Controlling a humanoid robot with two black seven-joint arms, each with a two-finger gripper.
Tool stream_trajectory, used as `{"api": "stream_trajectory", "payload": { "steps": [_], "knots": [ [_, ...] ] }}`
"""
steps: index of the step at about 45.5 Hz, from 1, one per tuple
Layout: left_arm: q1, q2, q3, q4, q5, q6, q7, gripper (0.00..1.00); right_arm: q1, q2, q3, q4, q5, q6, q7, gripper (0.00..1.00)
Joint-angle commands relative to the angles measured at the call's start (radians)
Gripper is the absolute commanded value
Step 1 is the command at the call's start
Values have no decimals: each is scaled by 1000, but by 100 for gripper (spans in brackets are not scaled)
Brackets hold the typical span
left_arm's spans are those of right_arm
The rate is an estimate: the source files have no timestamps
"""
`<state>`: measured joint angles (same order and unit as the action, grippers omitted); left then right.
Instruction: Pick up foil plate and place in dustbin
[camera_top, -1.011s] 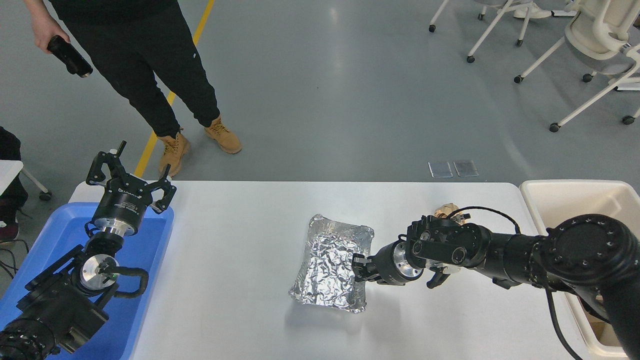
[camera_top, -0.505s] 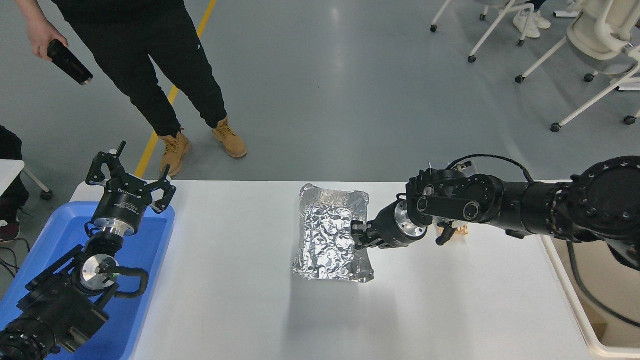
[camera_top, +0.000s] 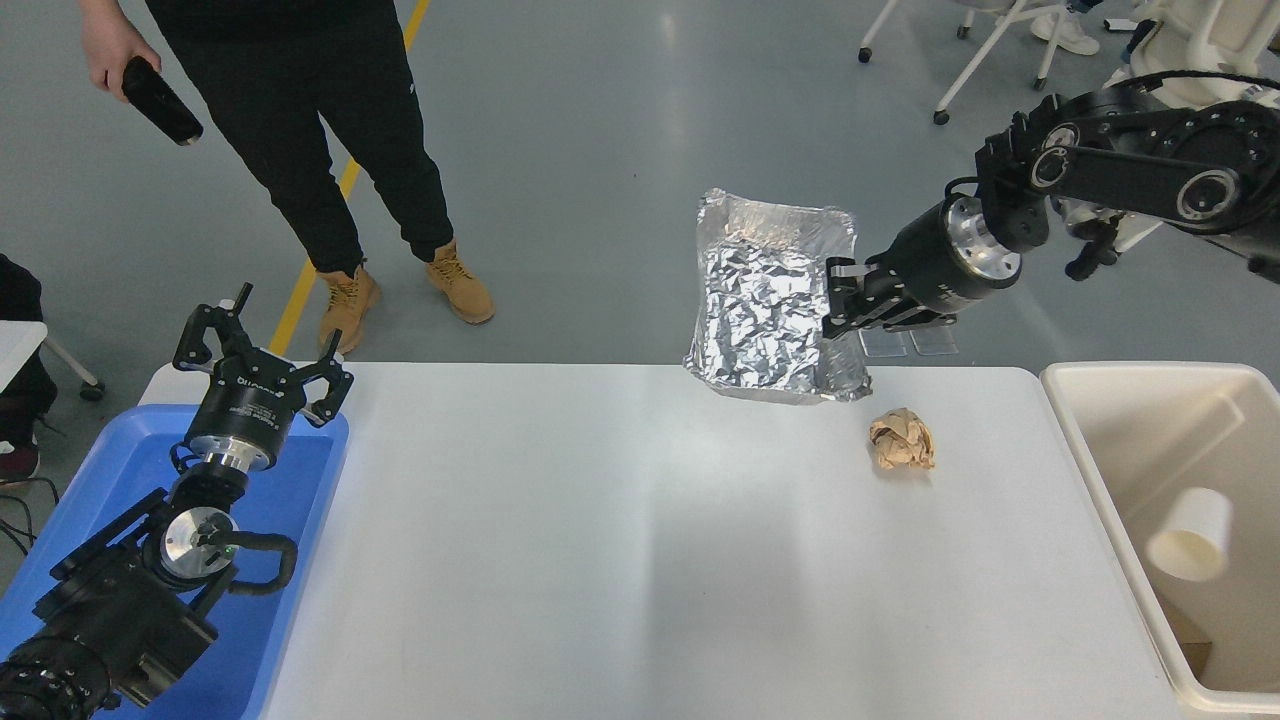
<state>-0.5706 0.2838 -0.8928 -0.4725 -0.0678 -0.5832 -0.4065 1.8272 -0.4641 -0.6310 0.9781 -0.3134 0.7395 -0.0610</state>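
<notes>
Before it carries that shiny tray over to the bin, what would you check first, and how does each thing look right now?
1. Grip: right tool is shut on the foil plate at its right rim: ok.
2. Plate lifted off the table: ok.
3. Firmness of the hold on thin foil: cannot tell.
4. Dustbin open at the table's right end, with a white cup inside and space left: ok.
5. Brown paper ball lies on the table below the likely path; the plate seems high enough to pass: probably ok.
6. Left tool parked over the blue tray, far from the path: ok.
</notes>
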Motion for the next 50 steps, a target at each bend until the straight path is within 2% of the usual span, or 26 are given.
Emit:
{"api": "stream_trajectory", "payload": {
  "steps": [1,16,30,38,50],
  "knots": [
    [0,0,0,0,0,0,0,99,141,-97,-24,54,-7,46,0,0],
    [0,0,0,0,0,0,0,99,175,-120,-45,71,-24,46,-2,0],
    [0,0,0,0,0,0,0,99,107,-128,-47,41,-150,43,-3,0],
    [0,0,0,0,0,0,0,99,12,-142,-47,-84,-220,-32,-2,0],
    [0,0,0,0,0,0,0,99,-227,-153,-142,-366,-228,-268,-2,0]
  ]
}}
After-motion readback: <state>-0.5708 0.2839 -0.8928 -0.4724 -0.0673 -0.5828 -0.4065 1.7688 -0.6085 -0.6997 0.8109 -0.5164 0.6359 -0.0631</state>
